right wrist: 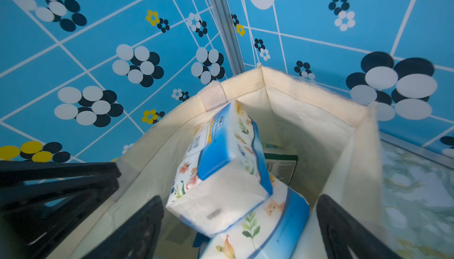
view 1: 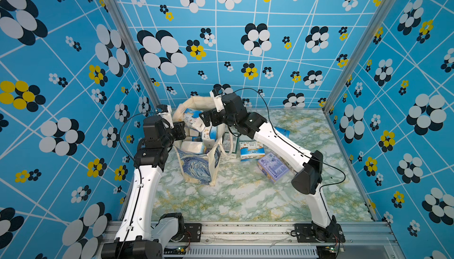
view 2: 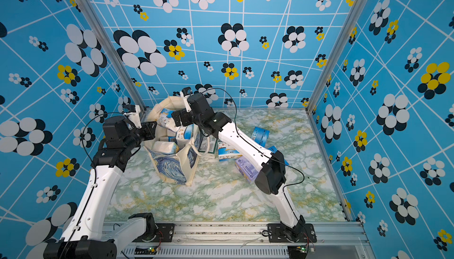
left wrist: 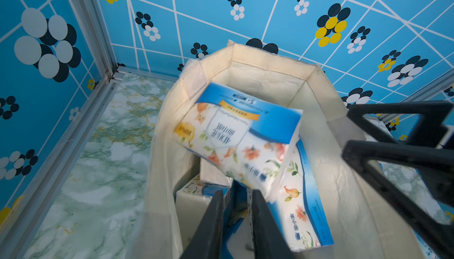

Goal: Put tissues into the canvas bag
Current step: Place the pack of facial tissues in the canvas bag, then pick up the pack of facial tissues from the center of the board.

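**Finding 1.** The canvas bag (view 1: 196,169) stands upright at the far left of the marbled table (view 1: 245,196), with its mouth open. The left gripper (left wrist: 237,194) sits at the bag's left rim, its fingers close together with a narrow gap. Whether they pinch fabric cannot be told. Its station suggests it is there to steady the mouth.

**Finding 2.** The right gripper (right wrist: 240,201) hangs over the mouth with its fingers spread wide, holding nothing. Beneath it the tilted pack (left wrist: 235,135) rests clear of both fingers on other packs inside the bag. I judge this pack delivered.

**Finding 3.** At least 4 packs remain outside, right of the bag:
- the leaning pack (view 1: 232,144), against the bag's side
- the flat blue-and-white pack (view 1: 251,153)
- the lavender pack (view 1: 272,166)
- the blue pack (view 1: 282,131), partly hidden behind the right arm

**Finding 4.** The packs are soft bricks in glossy film with rounded corners, likely to dent and slip. The bag is stiff cream cloth with a creased lining and a fuzzy fastening strip (left wrist: 194,78) at the rim.
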{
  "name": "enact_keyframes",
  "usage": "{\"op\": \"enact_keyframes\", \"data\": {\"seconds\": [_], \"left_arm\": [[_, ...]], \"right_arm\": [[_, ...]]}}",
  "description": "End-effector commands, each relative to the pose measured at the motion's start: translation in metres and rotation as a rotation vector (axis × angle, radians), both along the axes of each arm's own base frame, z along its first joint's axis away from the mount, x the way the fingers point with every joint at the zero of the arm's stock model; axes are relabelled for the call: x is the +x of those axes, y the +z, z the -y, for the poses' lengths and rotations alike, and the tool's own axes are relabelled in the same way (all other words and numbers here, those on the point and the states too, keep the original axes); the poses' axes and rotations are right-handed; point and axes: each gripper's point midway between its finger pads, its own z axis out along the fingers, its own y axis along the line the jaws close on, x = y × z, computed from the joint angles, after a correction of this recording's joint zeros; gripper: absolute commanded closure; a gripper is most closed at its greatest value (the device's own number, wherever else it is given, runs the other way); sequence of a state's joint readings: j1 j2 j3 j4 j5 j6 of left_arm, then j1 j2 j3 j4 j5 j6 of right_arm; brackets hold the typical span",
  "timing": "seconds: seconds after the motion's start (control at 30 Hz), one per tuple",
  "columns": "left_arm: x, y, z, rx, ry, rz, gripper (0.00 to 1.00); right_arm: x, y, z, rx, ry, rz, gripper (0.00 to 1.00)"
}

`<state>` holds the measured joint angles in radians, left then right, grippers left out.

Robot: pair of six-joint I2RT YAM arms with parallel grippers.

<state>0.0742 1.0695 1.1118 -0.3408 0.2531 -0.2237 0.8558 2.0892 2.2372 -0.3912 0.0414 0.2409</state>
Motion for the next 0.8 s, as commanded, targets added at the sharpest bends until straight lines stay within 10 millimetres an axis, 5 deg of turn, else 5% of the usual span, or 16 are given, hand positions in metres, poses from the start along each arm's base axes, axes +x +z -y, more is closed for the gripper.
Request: {"op": "enact_keyframes", "data": {"seconds": [0.0, 0.17, 0.37, 0.53, 0.77], "left_arm": [[-0.005, 0.027, 0.007, 0.024, -0.025, 0.059, 0.76], [-0.008, 0.041, 0.033, 0.015, -0.128, 0.039, 0.76], [-0.007, 0.022, 0.068, 0.086, -0.234, -0.078, 0.75], [-0.010, 0.011, 0.038, 0.142, -0.056, -0.121, 0.65], [-0.042, 0.033, 0.029, 0.130, -0.016, -0.032, 0.62]], "right_arm": [[-0.009, 0.056, 0.041, 0.016, -0.074, 0.136, 0.01], [-0.008, 0.033, 0.082, -0.122, -0.174, 0.062, 0.06], [-0.003, -0.006, 0.081, -0.173, -0.150, -0.073, 0.10], [0.003, -0.024, 0.084, -0.194, -0.171, -0.110, 0.09], [0.004, -0.057, 0.138, -0.247, -0.256, -0.167, 0.07]]}}
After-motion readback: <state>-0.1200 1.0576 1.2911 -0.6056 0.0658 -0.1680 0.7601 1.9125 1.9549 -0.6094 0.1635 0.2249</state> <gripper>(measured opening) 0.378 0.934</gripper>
